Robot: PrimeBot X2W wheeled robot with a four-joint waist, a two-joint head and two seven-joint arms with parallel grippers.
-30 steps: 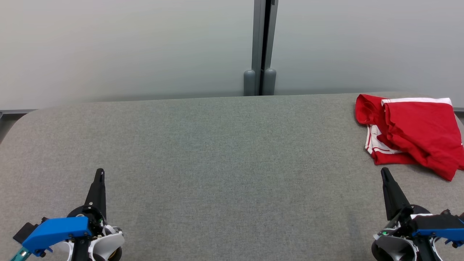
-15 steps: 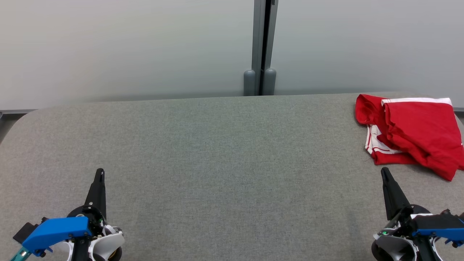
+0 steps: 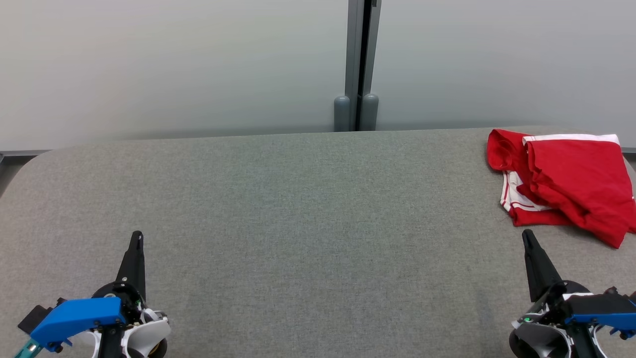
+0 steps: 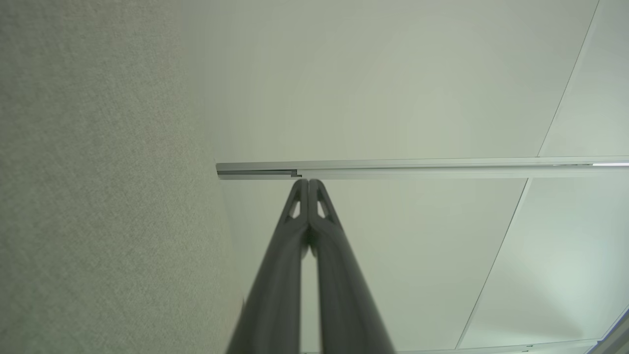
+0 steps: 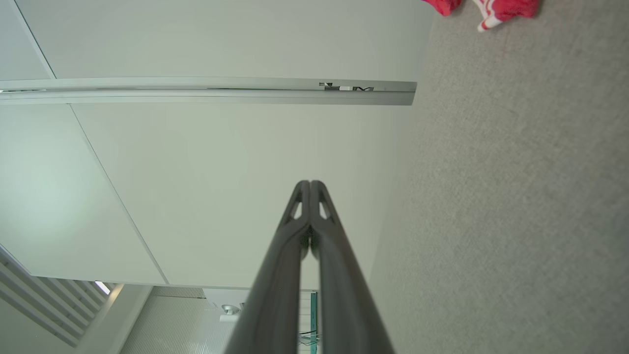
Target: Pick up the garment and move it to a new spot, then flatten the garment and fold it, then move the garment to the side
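The red garment (image 3: 566, 184), trimmed in white, lay in a loose bundle at the far right end of the grey bench (image 3: 308, 209), close to its back edge. Its layers were doubled over one another and its lower edge was rumpled. A scrap of it also showed at the top of the right wrist view. Nothing gripped it.

The right tool (image 3: 526, 234) pointed toward it from just in front, apart from the cloth. Its two fingers were clenched together on nothing, and its wrist view showed the tips pressed tight. The left tool (image 3: 137, 237) rested well apart at the bench's near left, likewise clenched and empty. Behind the bench stood a pale wall (image 3: 174, 64) with a grey post (image 3: 360, 59).

As for progress, the scene fitted two stages. The garment could have been a bundle waiting at the side to be lifted and spread out, or a roughly folded piece already set aside. The doubled layers hinted at folding, but the untidy edges left it unsettled.
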